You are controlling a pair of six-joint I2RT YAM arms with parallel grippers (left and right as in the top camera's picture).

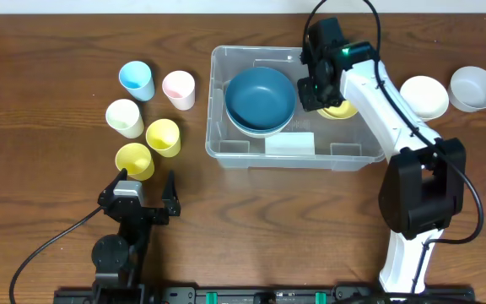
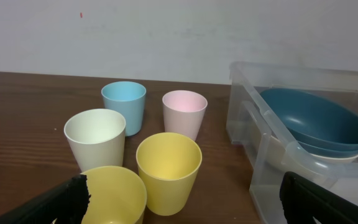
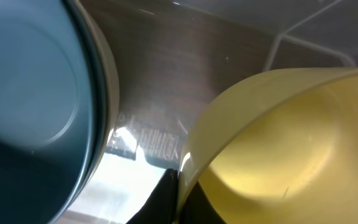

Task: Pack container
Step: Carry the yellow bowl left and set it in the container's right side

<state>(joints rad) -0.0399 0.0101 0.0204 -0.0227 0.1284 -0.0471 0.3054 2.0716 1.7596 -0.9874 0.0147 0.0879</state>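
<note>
Gently, the right tool point(image 1: 319, 89), clamped on the rim of the round yellow plastic bowl point(image 3: 278, 143), should lower it flat into the large clear plastic container point(image 1: 215, 127) beneath, clear of the round dark-blue bowl point(image 1: 260, 97); the left tool point(image 1: 144, 181) waits, fingers apart.

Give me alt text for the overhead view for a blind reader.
The right gripper holds a yellow bowl inside the clear container, beside a dark blue bowl. Five pastel cups stand left of the container, two white bowls right of it, and the open left gripper sits near the cups.
</note>
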